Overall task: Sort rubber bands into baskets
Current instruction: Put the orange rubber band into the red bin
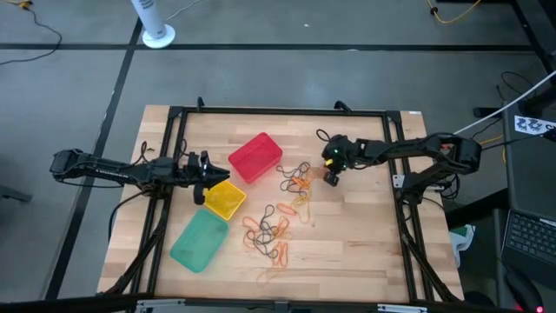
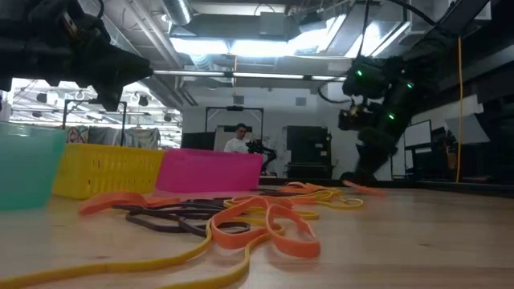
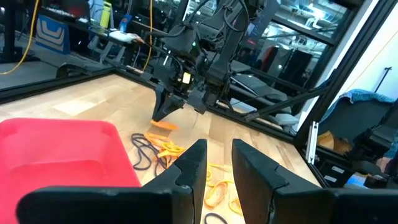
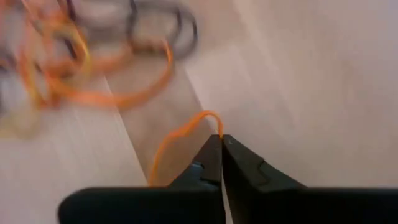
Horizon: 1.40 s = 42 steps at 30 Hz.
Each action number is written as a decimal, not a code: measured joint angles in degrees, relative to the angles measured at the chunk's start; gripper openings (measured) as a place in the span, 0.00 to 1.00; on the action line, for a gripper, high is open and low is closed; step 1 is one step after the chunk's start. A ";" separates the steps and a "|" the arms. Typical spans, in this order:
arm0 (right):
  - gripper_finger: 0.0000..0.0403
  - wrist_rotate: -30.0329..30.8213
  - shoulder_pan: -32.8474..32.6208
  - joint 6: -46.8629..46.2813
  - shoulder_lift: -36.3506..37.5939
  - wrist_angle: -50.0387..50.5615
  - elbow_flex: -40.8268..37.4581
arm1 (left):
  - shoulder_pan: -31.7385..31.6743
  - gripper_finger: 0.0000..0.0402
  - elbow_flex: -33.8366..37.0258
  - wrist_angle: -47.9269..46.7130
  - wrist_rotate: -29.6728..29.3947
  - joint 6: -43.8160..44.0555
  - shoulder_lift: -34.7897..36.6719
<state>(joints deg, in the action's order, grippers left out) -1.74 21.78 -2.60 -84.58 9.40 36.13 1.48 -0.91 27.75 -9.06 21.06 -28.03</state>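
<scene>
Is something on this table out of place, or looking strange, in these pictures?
Only the expected mess: the rubber bands lie loose and tangled on the table, outside the red basket, yellow basket and teal basket. The right gripper is shut on one orange rubber band. Nothing looks damaged or tipped.

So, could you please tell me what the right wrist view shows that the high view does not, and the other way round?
Only the right wrist view shows the grip itself: the right gripper has its fingers shut on an orange rubber band, pinched at the tips and looping out over the wood.

Only the high view shows the layout: the red basket, yellow basket and teal basket, with the left gripper beside the yellow one.

Both show the wooden table and loose orange and dark bands near the right gripper.
</scene>
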 joint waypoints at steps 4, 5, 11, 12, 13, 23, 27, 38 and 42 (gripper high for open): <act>0.02 -0.35 0.00 0.15 0.00 -0.08 5.16 | 0.04 0.18 0.00 3.12 0.00 -0.01 0.02; 0.01 -0.39 0.00 0.46 0.00 -0.12 6.73 | 0.05 0.18 0.00 3.78 0.00 -0.10 0.02; 0.01 -1.32 0.00 4.10 0.01 -1.70 16.23 | 1.74 0.18 -0.05 9.49 -0.03 -2.08 -1.89; 0.01 -1.33 0.00 4.46 0.03 -3.02 17.15 | 2.15 0.18 -0.37 9.86 -0.07 -2.56 -2.45; 0.00 -1.33 0.00 4.60 0.04 -4.50 17.82 | 2.53 0.18 -0.85 10.53 -0.10 -3.11 -3.10; 0.01 -3.67 -0.02 4.54 -0.88 -21.09 19.13 | 6.29 0.18 -11.64 10.80 -0.68 -11.80 -15.19; 0.01 -5.35 -0.04 4.44 -4.79 -27.83 19.09 | 7.57 0.18 -16.57 10.37 -0.69 -13.66 -21.57; 0.01 -8.37 -0.07 4.40 -17.04 -40.84 19.07 | 12.95 0.18 -27.03 9.99 -0.68 -17.08 -36.89; 0.01 -8.40 -0.07 4.40 -19.58 -42.18 19.07 | 15.07 0.18 -31.88 3.07 -0.68 -17.02 -40.92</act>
<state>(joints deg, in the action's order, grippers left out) -10.13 21.71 1.80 -104.16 -32.77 55.20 16.55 -32.78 30.82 -9.74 4.04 -68.95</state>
